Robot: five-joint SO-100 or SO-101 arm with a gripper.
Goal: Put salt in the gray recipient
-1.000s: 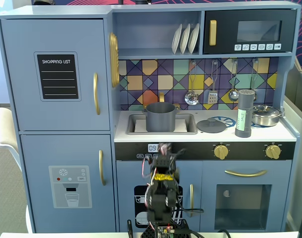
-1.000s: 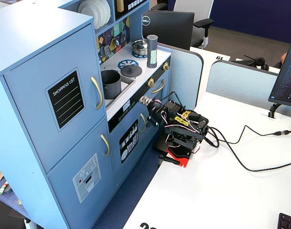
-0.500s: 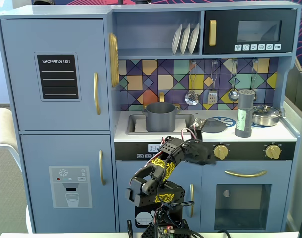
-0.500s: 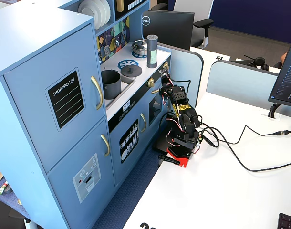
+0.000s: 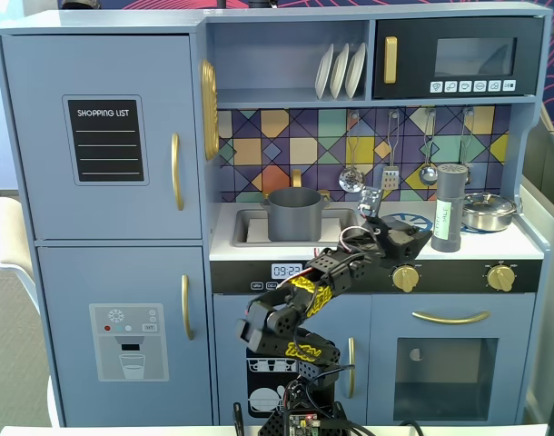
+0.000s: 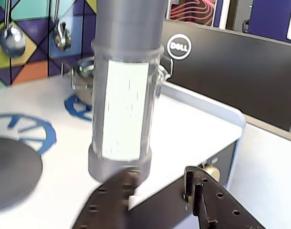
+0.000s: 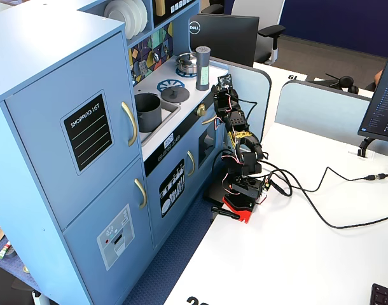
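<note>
Raised toward the salt [image 6: 121, 90], tool [image 5: 420, 238] seemingly open, empty.

Your arm reached up and forward from its base, stretched out at counter height. Your gripper [image 5: 413, 238] pointed right in a fixed view, jaws parted and holding nothing.

Bare white surface [image 6: 183, 129] lies between the claw [image 6: 157, 188] and the salt shaker [image 6: 121, 95]. The flat gray lid [image 6: 12, 176] sits left in the wrist view; the steel pan [image 5: 489, 211] seems close behind.
</note>
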